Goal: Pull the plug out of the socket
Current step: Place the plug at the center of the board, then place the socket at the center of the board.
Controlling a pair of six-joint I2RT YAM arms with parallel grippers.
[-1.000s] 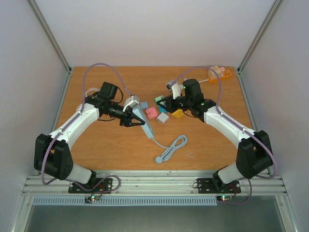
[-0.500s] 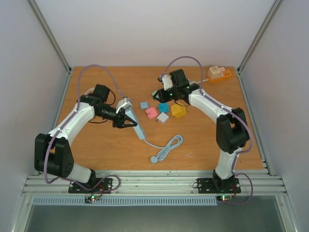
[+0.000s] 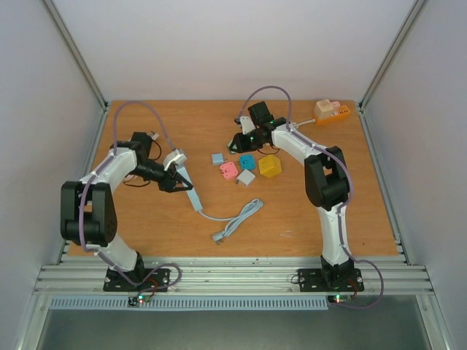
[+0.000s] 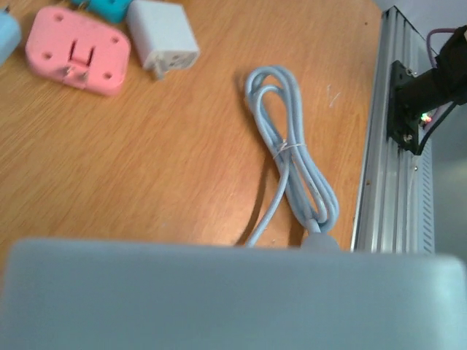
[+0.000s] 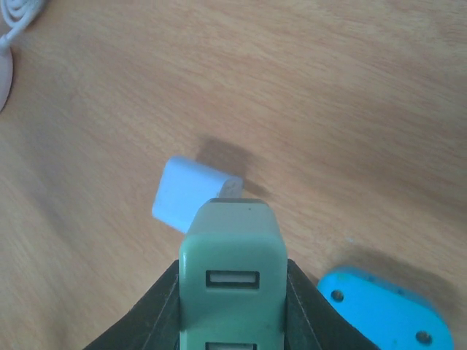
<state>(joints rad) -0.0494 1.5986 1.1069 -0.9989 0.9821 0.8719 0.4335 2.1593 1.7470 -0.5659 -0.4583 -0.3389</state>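
1. We see a wooden table [image 3: 306, 211] boxed in by plain white walls, with a metal rail along its near edge.
2. The left gripper [image 3: 175, 180] is closed on the middle of the grey-blue socket strip [image 3: 193, 197], left of the table's middle. The strip's pale cable [image 4: 292, 175] trails to a tied bundle lying on the wood.
3. The right gripper [image 5: 232, 306] has its black fingers [image 5: 164, 299] clamped on the flat sides of the green plug [image 5: 232, 248], a block with USB ports on its face. It is over the far middle of the table, well apart from the strip, so we judge the plug to be out of the socket already.
4. We expect both pieces to be light, rigid plastic with smooth sides that could slip. The flat side faces are the place to grip. The soft cable will drag behind the strip.
5. Loose adapters lie between the arms: pink [image 4: 76, 49], white [image 4: 164, 36], cyan [image 5: 387, 306], pale blue [image 5: 186, 193] and yellow [image 3: 270, 166].
6. In the left wrist view the strip is a blurred slab across the bottom, so its fingers and socket holes are hidden. We cannot see the plug's prongs. From above, the plug is partly hidden by the gripper. An orange object [image 3: 330, 111] at the far right is too small to identify.
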